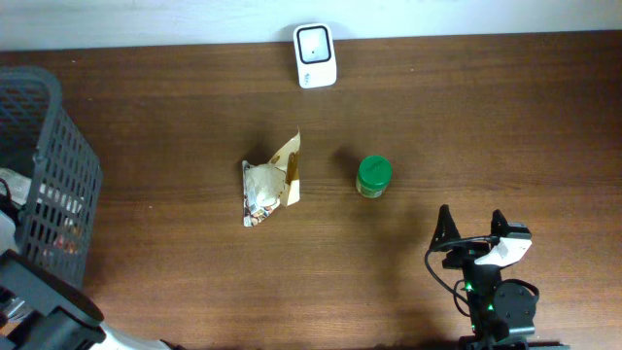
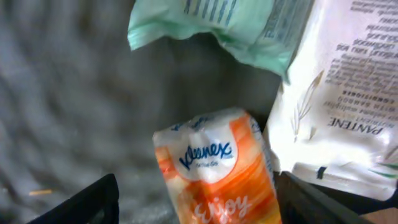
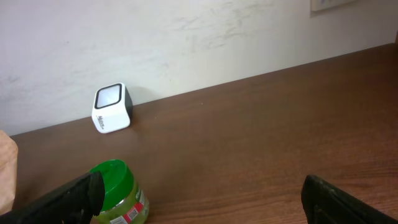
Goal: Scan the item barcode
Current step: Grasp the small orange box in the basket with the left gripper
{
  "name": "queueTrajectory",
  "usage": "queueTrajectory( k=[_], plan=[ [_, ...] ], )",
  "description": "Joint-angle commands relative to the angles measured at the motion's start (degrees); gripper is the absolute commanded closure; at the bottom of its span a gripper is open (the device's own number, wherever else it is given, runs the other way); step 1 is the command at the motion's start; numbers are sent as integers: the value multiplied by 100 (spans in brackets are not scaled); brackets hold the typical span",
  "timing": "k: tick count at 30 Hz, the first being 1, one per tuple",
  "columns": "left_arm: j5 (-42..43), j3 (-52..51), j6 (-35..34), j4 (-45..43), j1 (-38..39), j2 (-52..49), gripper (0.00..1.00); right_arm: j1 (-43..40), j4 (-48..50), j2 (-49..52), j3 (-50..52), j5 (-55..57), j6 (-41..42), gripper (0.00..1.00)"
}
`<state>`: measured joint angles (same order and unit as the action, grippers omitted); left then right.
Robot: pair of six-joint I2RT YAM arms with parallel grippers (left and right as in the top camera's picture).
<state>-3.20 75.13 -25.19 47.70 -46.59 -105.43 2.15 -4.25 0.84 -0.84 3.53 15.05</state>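
Kleenex pack point(image 2: 214, 168) lies in basket point(image 1: 49, 165), directly between left jaws, which are open and not touching it. Long axis points toward wrist, little tilted. Right jaws wide open, well apart, near jar point(image 1: 373, 176).

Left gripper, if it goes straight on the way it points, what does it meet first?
Probably the orange Kleenex pack, framed dead ahead of the left gripper; depth is unclear.
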Motion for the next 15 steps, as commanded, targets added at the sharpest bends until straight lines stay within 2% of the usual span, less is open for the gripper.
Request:
queueTrajectory(
  k=[1, 2, 4, 9, 10, 12, 13, 15],
  plan=[
    [-2, -66, 44, -59, 2, -181, 18, 46, -7, -37, 52, 9, 20, 2],
    [0, -66, 44, -76, 2, -275, 14, 46, -7, -37, 52, 9, 20, 2],
    [0, -66, 44, -79, 2, -498, 13, 46, -7, -37, 52, 9, 20, 2],
    [0, -66, 46, -101, 2, -791, 16, 46, -7, -37, 52, 9, 20, 2],
    [0, -63, 46, -103, 2, -798, 27, 46, -7, -37, 52, 9, 20, 2],
    [48, -17, 46, -92, 2, -798, 42, 46, -7, -37, 52, 9, 20, 2],
    [216, 50, 46, -48, 2, -791, 47, 46, -7, -37, 52, 9, 20, 2],
    [570, 282, 44, 98, 2, -791, 50, 46, -7, -37, 52, 9, 20, 2]
  ],
)
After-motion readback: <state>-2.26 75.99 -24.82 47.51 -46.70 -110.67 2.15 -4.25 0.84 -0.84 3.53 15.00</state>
